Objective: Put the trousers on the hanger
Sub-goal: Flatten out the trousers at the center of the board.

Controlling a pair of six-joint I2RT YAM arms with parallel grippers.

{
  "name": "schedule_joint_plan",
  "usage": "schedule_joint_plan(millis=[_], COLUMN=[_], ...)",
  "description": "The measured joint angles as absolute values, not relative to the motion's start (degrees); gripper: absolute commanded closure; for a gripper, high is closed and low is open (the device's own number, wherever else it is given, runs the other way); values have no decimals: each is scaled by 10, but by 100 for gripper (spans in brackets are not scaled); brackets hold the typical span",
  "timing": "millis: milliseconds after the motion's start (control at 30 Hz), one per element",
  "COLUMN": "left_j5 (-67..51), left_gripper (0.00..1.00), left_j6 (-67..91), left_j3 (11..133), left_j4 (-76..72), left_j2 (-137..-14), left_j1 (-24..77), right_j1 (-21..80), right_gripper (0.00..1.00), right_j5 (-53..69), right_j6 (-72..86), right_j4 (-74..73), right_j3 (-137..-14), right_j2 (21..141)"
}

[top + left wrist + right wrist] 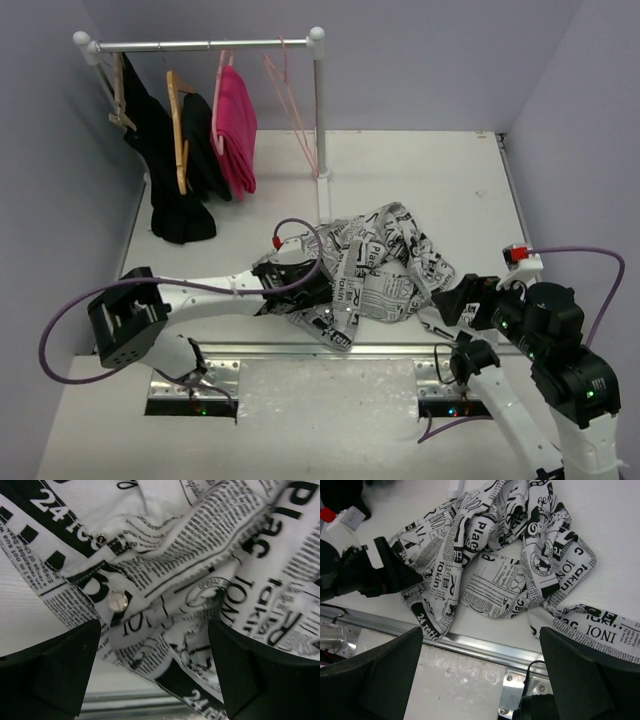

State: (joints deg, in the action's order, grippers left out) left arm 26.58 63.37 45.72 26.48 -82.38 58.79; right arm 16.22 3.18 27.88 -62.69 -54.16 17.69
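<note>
Trousers: we count one pair of trousers [385,270], white with black newspaper print. They lie crumpled in a heap on the white worktop [440,170] at the middle of the overhead frame, just below the foot of the rack's right post. One strip of cloth trails off toward the lower right.
Hanger: we count one thin pink hanger [297,105], bare. It is hooked on the rail near its right end, in the upper middle of the frame, well apart from the trousers.
Rack: one metal rail [200,45] runs between white posts in the upper left.
Other things on the rail: we count two wooden hangers [178,125], two black garments [165,170] and one bright pink garment [236,130]. All of them hang to the left of the bare hanger.
Left claw: one left claw [154,625], at the heap's left edge, with its fingers spread apart. In its own view they stand at the lower left and lower right, and printed cloth fills the gap between them. We cannot tell whether the pads touch the cloth.
Fastenings: in that same view we count one round pale button [118,601] and one small metal stud [101,539] on the cloth.
Right claw: one right claw [481,632], spread wide and pinching nothing. It hangs over the metal strip [485,645] at the worktop's near edge, and the trailing cloth lies just above its finger at the lower right.
Cables: we count two purple cables [60,340], one looping from each arm.
</note>
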Motion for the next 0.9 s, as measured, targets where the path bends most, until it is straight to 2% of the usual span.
schedule_joint_plan(millis=[100,233,267,300,333,467,567,700,900], left_j5=[280,290,292,292,293,296,333,408,473], left_gripper=[21,63,80,92,98,100,100,100,100], left_j6=[637,638,635,630,626,631,675,754,753], left_j3=[474,485,487,489,492,497,497,507,580], left_j4=[268,268,266,265,266,274,343,515,647], left_j2=[-884,-926,-931,-936,-939,-936,-909,-811,-655], left_j1=[587,587,587,587,587,588,587,574,516], right_j1=[162,162,162,162,162,162,162,162,162], right_gripper=[1,1,1,1,1,1,1,1,1], right_j5=[36,50,53,56,58,64,70,97,107], right_j6=[274,272,272,272,272,272,272,273,289], right_j4=[-627,-625,-623,-622,-622,-621,-616,-593,-561], right_j3=[-544,-542,-538,-534,-531,-524,-520,-493,-442], right_j2=[177,176,175,172,171,169,169,172,233])
